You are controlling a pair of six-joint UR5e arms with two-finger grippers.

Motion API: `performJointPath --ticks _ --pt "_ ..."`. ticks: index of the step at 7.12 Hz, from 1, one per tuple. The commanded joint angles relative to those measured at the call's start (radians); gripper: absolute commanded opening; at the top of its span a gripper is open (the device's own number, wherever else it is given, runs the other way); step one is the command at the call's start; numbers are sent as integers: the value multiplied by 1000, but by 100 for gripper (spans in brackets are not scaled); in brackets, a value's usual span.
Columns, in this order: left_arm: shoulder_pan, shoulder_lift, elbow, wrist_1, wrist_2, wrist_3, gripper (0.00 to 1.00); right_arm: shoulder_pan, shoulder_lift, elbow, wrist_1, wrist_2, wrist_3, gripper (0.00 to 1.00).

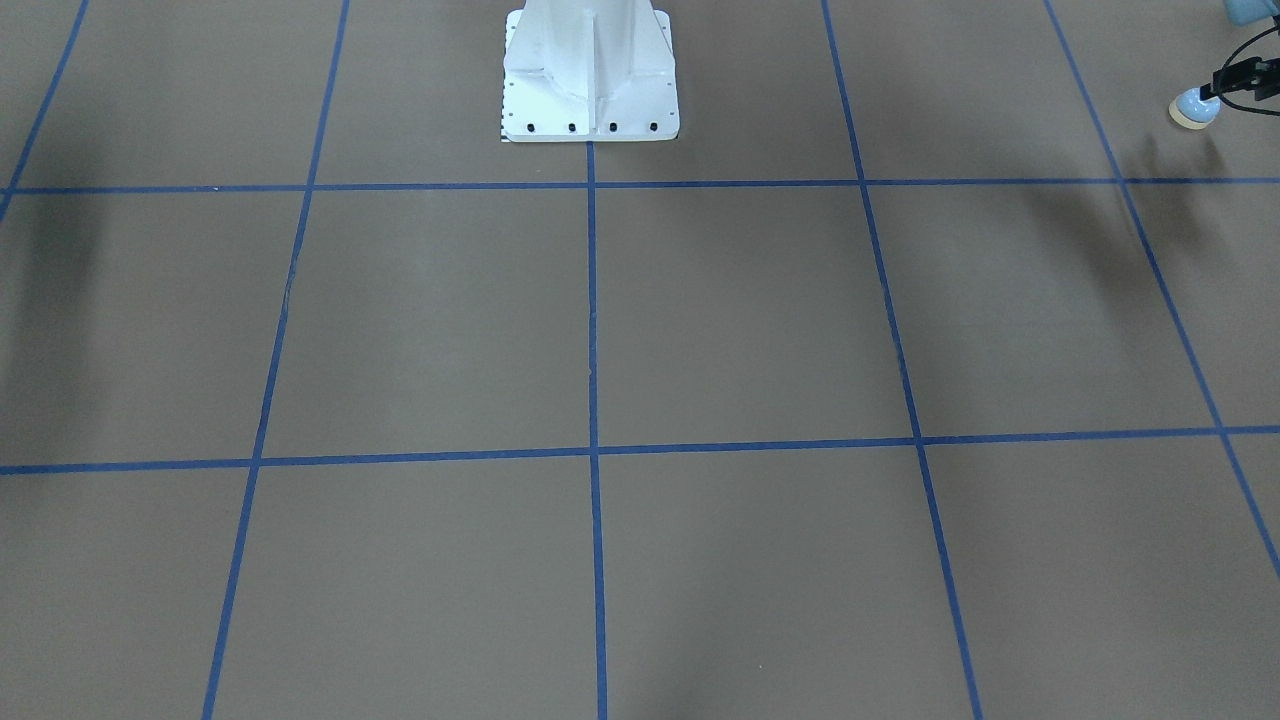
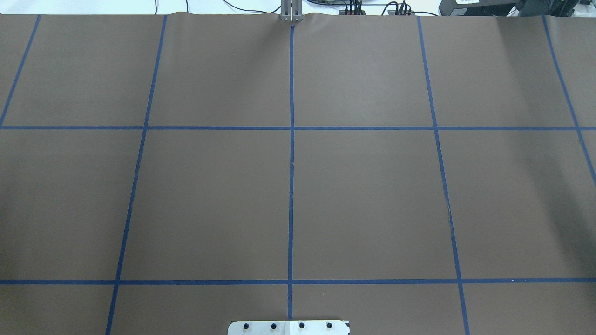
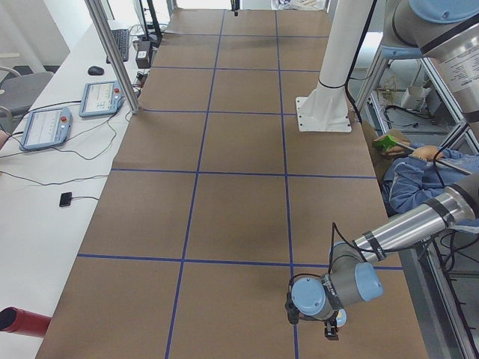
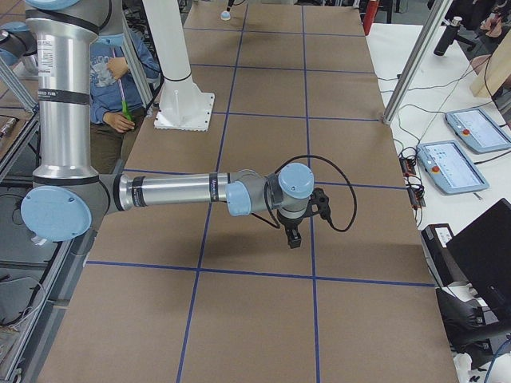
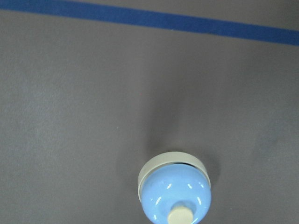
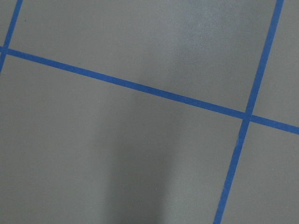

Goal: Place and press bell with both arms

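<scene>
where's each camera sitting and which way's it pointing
Front-facing: across the table, facing the white pedestal; left claw beside the bell, top right.
Overhead: behind the robot, looking forward and down; only the pedestal's plate shows.
Exterior left: table's end, left arm near.
Exterior right: opposite end, right arm and right claw near.
Left wrist: down on the bell; no claw shows.
Right wrist: down on blue tape; no claw.
Shared: front-facing and left wrist both show the bell.

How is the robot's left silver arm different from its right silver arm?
The left silver arm has its black gripper beside the light-blue bell; the right silver arm hovers its black gripper far from it. The left wrist camera sees the bell; the right one does not. Both have light-blue round caps.
</scene>
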Motion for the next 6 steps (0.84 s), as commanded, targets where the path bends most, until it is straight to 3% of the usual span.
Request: performJointPath --ticks 1,2,6 --pt "89 2 -2 20 4 -58 99 -8 0 0 0 0 0 100" --pt "144 2 1 20 26 -78 99 -13 -2 -1 0 0 0 100" --pt "176 -21 24 19 36 -84 99 -31 -2 -1 0 0 0 100"
